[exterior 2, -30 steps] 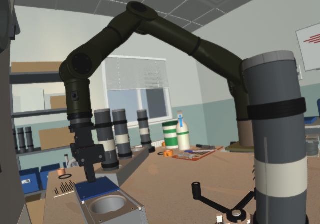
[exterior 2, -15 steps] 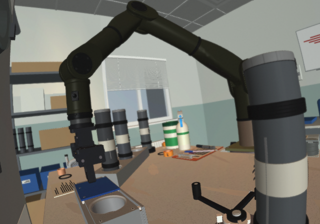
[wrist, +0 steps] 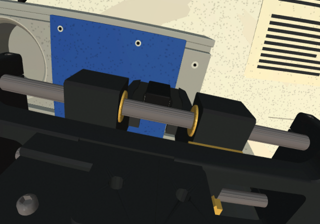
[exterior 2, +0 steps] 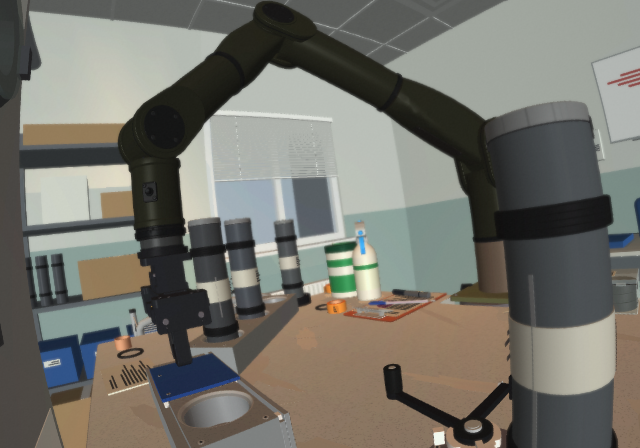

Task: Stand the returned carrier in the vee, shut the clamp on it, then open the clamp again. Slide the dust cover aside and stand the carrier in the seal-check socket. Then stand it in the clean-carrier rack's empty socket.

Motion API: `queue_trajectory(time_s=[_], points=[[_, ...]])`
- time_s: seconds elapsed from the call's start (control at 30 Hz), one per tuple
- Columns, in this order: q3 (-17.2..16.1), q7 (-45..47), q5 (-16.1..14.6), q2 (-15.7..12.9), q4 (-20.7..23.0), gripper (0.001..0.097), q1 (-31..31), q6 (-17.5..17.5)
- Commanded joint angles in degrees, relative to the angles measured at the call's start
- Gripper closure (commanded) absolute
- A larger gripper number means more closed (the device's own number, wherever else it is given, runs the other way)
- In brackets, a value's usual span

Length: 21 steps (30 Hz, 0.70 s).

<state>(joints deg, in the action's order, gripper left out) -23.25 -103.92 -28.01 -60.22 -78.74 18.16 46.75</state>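
Note:
My gripper [exterior 2: 182,359] [wrist: 156,97] points straight down onto the blue dust cover [exterior 2: 192,376] [wrist: 113,61] at the far end of the grey seal-check block. The cover is slid back, and the round socket [exterior 2: 214,408] [wrist: 18,48] in front of it lies uncovered. The returned carrier [exterior 2: 555,278], a grey tube with a cream band and a black ring, stands upright at the near right beside the clamp's black crank handle [exterior 2: 413,397]. The clean-carrier rack [exterior 2: 258,319] behind the block holds three such tubes. The gripper is closed on the small black knob of the dust cover.
Behind the work are a window, a shelf with boxes and blue bins on the left. A green-striped canister [exterior 2: 340,270], a cream bottle [exterior 2: 365,267], an orange tape roll [exterior 2: 336,306] and a tool tray [exterior 2: 395,304] sit mid-table. A barcode sheet [exterior 2: 126,376] lies left of the block.

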Motion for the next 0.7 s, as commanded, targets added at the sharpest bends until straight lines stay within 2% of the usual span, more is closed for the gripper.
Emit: queue_trajectory(time_s=[0.0,0.2,0.67], points=[[0.0,0.0,-0.02,0.06,0.05,0.0706,0.0,0.0],[0.0,0.0,-0.02,0.06,0.05,0.0586,0.0,0.0],[-0.01,0.01,-0.02,0.07,0.05,0.0586,0.0,0.01]])
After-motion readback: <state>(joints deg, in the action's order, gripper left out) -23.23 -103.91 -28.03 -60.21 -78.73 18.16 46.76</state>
